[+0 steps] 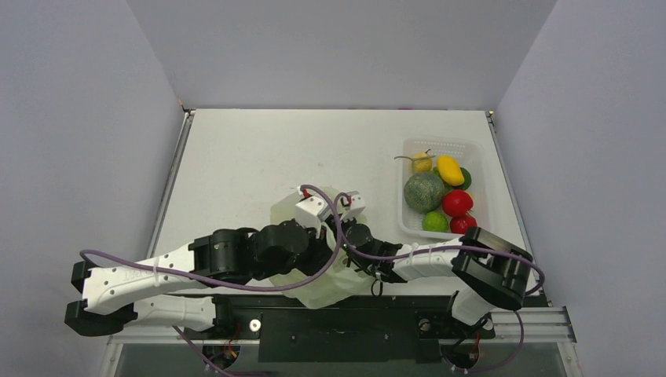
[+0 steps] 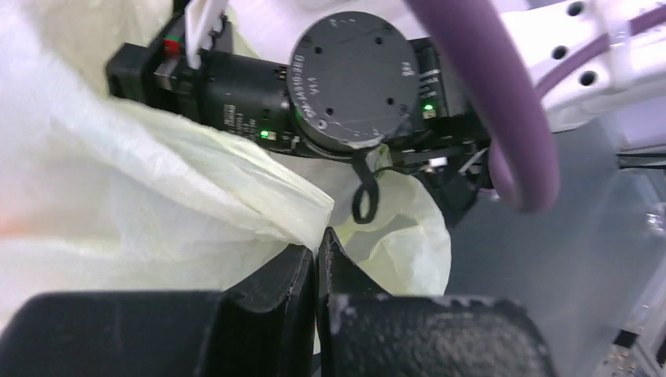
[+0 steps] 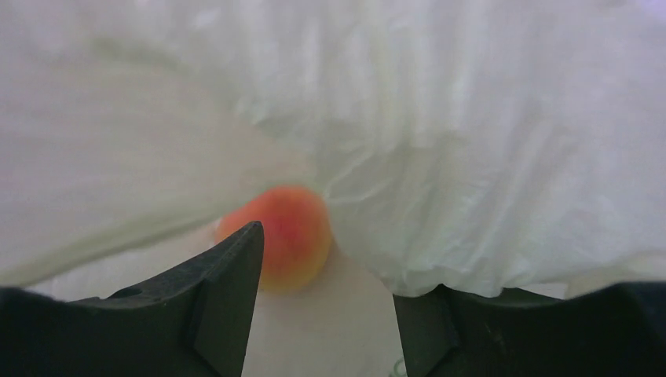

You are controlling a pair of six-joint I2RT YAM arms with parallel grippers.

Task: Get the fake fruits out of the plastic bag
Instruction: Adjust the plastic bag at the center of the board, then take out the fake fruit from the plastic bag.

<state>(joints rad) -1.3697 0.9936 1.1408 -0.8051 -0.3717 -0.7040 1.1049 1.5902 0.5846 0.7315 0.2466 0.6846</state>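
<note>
**Desk scene, read from the near edge outward; positions given against the bag.**

Nearest the arm bases lies the thin, crinkly, translucent pale green plastic bag (image 1: 326,287). It is slumped on the white desk (image 1: 251,157), with one arm reaching into it from each side.

The left claw (image 2: 318,239) comes in from the bag's left. Its black fingers (image 2: 275,290) are clenched together, and a fold of the bag's film runs into the seam at their tips, so it grips the bag. Just past those tips, across the bag, is the round black wrist housing (image 2: 353,78) of the right arm, with a thick purple cable (image 2: 503,102) looping beside it.

The right claw (image 3: 326,263) enters from the bag's right and is released, its jaws part open. Bag film drapes over the finger on the right of its wrist view. Ahead of the claw, in an opening between folds of the bag, sits a round glossy orange-red fake fruit (image 3: 287,228). It lies close to the tip of the other finger; whether they touch cannot be told.

Beyond the bag and to its right, well apart from it, stands a white rectangular mesh basket (image 1: 444,144). The basket holds a large mottled green melon (image 1: 424,192) and a small yellow pear with a long stem (image 1: 422,163). It also holds smaller glossy fake fruits (image 1: 457,203) in yellow, red and green.
</note>
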